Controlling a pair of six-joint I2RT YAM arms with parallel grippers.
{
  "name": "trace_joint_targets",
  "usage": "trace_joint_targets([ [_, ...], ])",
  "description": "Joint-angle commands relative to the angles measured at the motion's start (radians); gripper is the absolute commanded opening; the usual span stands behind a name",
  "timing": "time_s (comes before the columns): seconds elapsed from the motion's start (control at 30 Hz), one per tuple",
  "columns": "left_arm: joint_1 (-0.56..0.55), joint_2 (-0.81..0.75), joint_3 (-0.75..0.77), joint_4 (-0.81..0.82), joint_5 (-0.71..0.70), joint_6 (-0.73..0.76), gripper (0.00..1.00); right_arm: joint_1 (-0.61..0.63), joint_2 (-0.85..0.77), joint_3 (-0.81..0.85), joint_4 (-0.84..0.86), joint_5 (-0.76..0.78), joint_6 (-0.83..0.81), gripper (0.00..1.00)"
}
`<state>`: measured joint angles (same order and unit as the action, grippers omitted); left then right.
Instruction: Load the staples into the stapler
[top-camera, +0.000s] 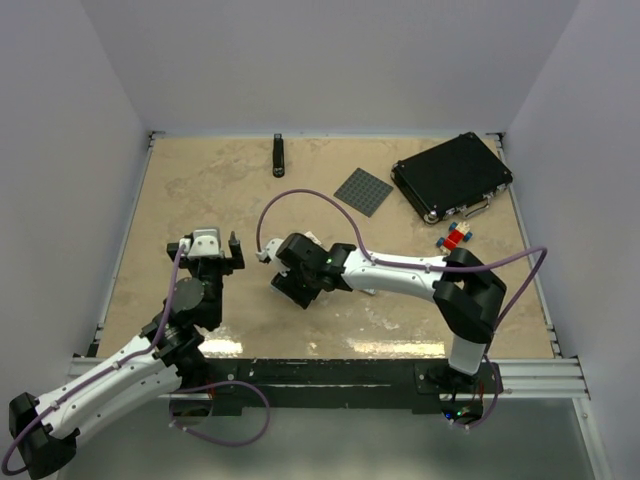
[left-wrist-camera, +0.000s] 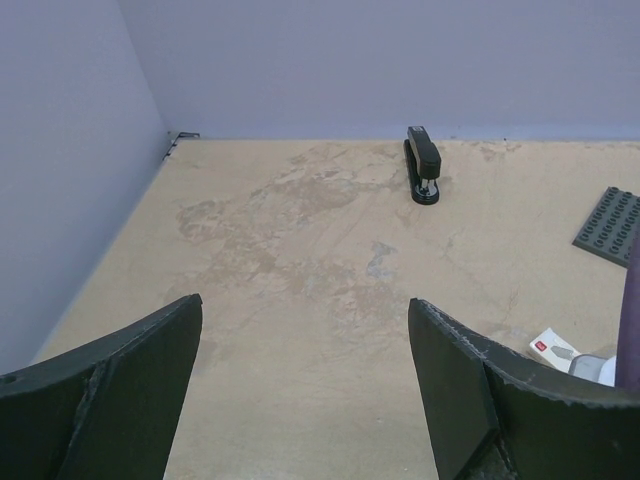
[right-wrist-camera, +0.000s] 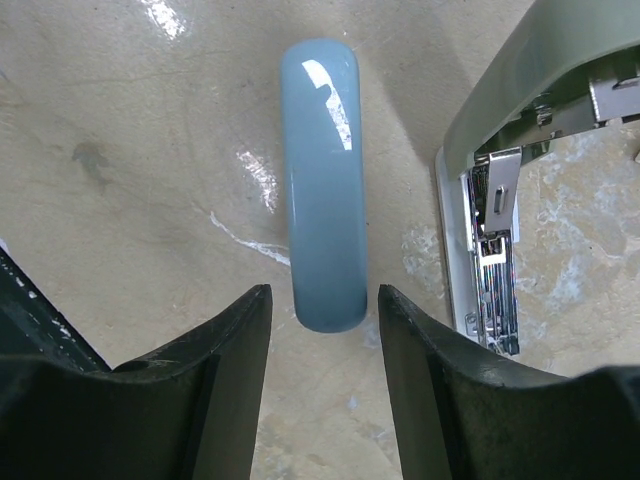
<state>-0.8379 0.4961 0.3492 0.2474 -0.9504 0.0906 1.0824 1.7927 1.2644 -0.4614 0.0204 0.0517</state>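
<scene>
In the right wrist view the pale blue part (right-wrist-camera: 322, 180) lies flat on the table. The grey-green stapler (right-wrist-camera: 530, 70) stands open beside it on the right, with its silvery metal inside (right-wrist-camera: 492, 260) showing. My right gripper (right-wrist-camera: 323, 295) is open and low, with one finger on each side of the pale blue part's near end and not touching it. From above, the right gripper (top-camera: 289, 287) hides both. My left gripper (left-wrist-camera: 305, 303) (top-camera: 210, 248) is open and empty to the left. The small white staples box (left-wrist-camera: 553, 348) lies at its right with a grey-blue piece (left-wrist-camera: 590, 368) beside it.
A slim black stapler (top-camera: 279, 156) (left-wrist-camera: 423, 165) lies near the back wall. A dark grey studded plate (top-camera: 364, 191) (left-wrist-camera: 612, 225) and a black case (top-camera: 452, 176) lie at the back right. Red-and-blue toy bricks (top-camera: 457, 237) lie at the right. A purple cable (top-camera: 300, 195) arcs above the right wrist.
</scene>
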Motion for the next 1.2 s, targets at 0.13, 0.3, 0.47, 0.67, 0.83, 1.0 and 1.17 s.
trace_joint_targets([
  [0.13,0.008,-0.010,0.008,0.046,-0.014,0.001,0.89,0.013,0.027,0.033,0.000,0.067,-0.009,0.36],
  [0.3,0.010,-0.007,0.008,0.047,-0.010,0.001,0.89,0.019,0.043,-0.042,0.043,0.090,-0.015,0.04],
  [0.47,0.014,-0.001,0.010,0.047,-0.002,-0.002,0.89,0.025,0.063,-0.102,0.082,0.118,-0.015,0.00],
  [0.67,0.017,0.006,0.011,0.043,0.001,-0.008,0.89,0.028,0.080,-0.149,0.119,0.119,-0.006,0.00],
  [0.83,0.022,-0.002,0.011,0.043,0.001,-0.009,0.89,0.031,0.074,-0.027,0.090,0.115,0.002,0.01],
  [1.0,0.023,-0.008,0.013,0.043,-0.007,-0.005,0.89,0.033,0.173,0.169,0.055,0.141,0.017,0.07],
  [1.17,0.023,-0.047,0.008,0.052,-0.033,0.004,0.89,0.031,0.281,0.349,0.029,0.147,0.051,0.18],
])
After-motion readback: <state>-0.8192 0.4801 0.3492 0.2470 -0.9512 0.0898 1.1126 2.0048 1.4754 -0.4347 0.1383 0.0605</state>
